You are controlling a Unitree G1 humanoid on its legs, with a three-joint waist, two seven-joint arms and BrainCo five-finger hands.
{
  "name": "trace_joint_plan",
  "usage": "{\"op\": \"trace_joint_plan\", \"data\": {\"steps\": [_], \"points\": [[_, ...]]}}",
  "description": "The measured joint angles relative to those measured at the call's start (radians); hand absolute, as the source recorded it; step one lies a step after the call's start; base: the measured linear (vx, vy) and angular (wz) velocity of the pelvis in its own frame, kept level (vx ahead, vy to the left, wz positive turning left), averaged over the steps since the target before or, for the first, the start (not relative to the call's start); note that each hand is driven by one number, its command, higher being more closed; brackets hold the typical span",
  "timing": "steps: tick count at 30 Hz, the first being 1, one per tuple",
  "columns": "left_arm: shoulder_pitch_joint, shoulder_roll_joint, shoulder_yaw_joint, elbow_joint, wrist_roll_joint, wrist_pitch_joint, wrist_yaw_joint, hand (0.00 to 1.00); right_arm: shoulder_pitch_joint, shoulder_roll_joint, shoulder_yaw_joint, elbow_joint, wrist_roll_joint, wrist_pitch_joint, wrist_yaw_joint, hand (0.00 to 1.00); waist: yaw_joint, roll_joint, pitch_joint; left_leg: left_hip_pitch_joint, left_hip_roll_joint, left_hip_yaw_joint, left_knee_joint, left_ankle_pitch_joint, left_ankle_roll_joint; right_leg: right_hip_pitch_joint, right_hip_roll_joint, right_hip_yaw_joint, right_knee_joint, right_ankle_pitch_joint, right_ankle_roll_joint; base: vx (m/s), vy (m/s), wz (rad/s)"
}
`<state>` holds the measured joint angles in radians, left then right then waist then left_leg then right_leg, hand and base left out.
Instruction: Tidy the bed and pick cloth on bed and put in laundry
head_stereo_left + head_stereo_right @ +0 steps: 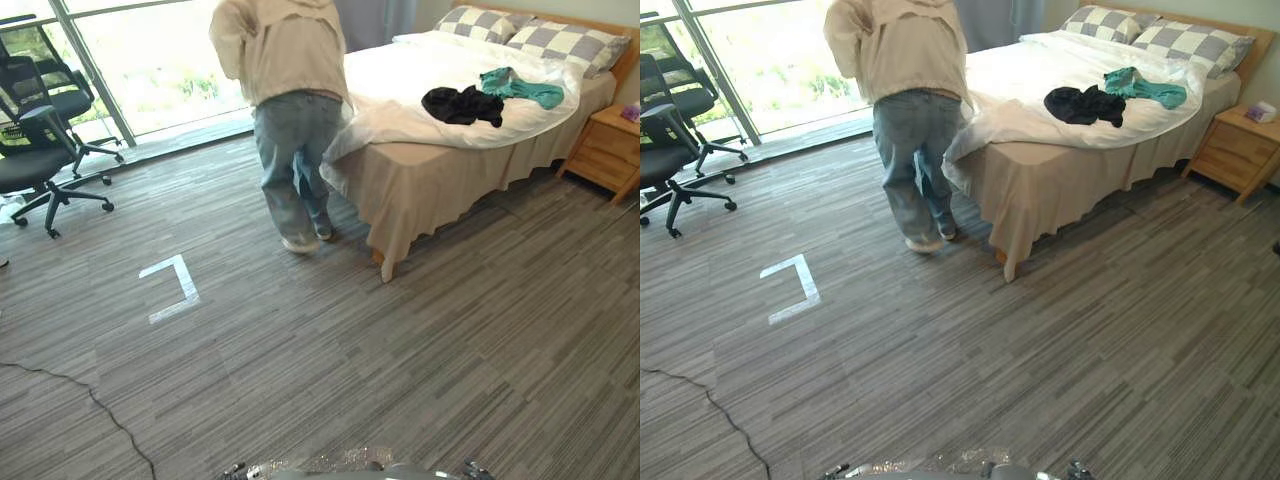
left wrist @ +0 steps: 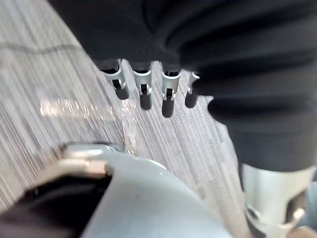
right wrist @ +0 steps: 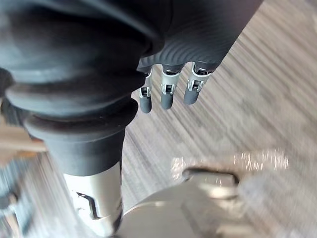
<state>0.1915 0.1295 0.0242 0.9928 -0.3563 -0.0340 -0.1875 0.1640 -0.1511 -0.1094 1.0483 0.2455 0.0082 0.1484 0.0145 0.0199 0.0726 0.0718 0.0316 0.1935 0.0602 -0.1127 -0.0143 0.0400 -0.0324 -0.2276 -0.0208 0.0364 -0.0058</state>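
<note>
- a black cloth (image 1: 462, 104) and a green cloth (image 1: 520, 88) lie crumpled on the bed (image 1: 420, 185), far right.
- both look soft, light and floppy; a raised fold seems the best place to pinch.
- the left hand (image 2: 143, 89) and right hand (image 3: 166, 91) hang empty, fingers relaxed and straight.
- a person (image 1: 285, 90) stands at the bed's left corner.

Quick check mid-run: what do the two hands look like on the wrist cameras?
They match. The left hand has a black ribbed cover, a row of silver fingers with rounded dark tips, and a silver thumb set apart. The right hand shows the same black ribbed cover, silver dark-tipped fingers and silver thumb.
</note>
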Motion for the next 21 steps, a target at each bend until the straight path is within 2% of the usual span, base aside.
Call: {"op": "trace_joint_plan", "data": {"steps": [2, 6, 9, 12, 14, 16, 21], "points": [[0.005, -0.015, 0.021, 0.001, 0.007, -0.019, -0.004, 0.0, -0.001, 0.005, -0.015, 0.0, 0.0, -0.001, 0.003, 0.0, -0.005, 0.001, 0.004, 0.046, -0.007, 0.003, -0.038, 0.012, 0.007, 0.044, 0.0, -0.005, -0.034, 0.012, -0.001, 0.09, 0.053, 0.02], [-0.003, -0.021, 0.022, 0.0, 0.017, -0.018, 0.019, 0.0, -0.013, 0.013, -0.017, -0.001, -0.001, 0.0, 0.005, 0.0, -0.003, -0.005, 0.002, 0.083, -0.014, 0.004, -0.063, 0.014, 0.008, 0.084, 0.002, -0.013, -0.076, 0.018, 0.008, 0.1, 0.041, 0.01], [-0.026, -0.019, 0.022, -0.002, 0.054, 0.014, 0.028, 0.0, -0.036, 0.02, -0.018, -0.001, -0.001, 0.002, 0.007, 0.0, -0.003, -0.003, 0.004, 0.091, -0.015, 0.008, -0.07, 0.014, 0.009, 0.081, 0.002, -0.015, -0.077, 0.018, 0.01, 0.08, 0.026, -0.02], [-0.057, -0.014, 0.022, -0.001, 0.079, 0.091, 0.044, 0.0, -0.058, 0.035, -0.023, -0.002, -0.001, 0.002, 0.008, 0.0, -0.003, -0.009, 0.012, 0.115, -0.015, 0.008, -0.084, 0.014, 0.008, 0.1, 0.003, -0.019, -0.078, 0.01, 0.023, 0.0, 0.0, 0.0], [-0.07, -0.018, 0.021, -0.001, 0.097, 0.12, 0.061, 0.0, -0.072, 0.046, -0.039, -0.002, -0.001, 0.001, 0.007, 0.0, -0.004, -0.012, 0.014, 0.116, -0.016, 0.009, -0.089, 0.014, 0.008, 0.098, 0.002, -0.018, -0.078, 0.01, 0.027, 0.0, 0.0, 0.0], [-0.087, -0.022, 0.016, -0.001, 0.123, 0.14, 0.084, 0.0, -0.085, 0.051, -0.039, -0.002, -0.002, 0.001, 0.007, 0.0, -0.004, -0.014, 0.025, 0.117, -0.016, 0.01, -0.09, 0.014, 0.007, 0.098, 0.002, -0.018, -0.078, 0.013, 0.041, 0.0, 0.0, 0.0], [-0.104, -0.028, 0.014, 0.0, 0.183, 0.166, 0.162, 0.0, -0.096, 0.065, -0.042, -0.002, -0.003, 0.0, 0.0, 0.0, -0.006, -0.018, 0.029, 0.12, -0.017, 0.018, -0.089, 0.011, 0.002, 0.099, 0.001, -0.015, -0.078, 0.013, 0.041, -0.05, -0.012, -0.04]]}}
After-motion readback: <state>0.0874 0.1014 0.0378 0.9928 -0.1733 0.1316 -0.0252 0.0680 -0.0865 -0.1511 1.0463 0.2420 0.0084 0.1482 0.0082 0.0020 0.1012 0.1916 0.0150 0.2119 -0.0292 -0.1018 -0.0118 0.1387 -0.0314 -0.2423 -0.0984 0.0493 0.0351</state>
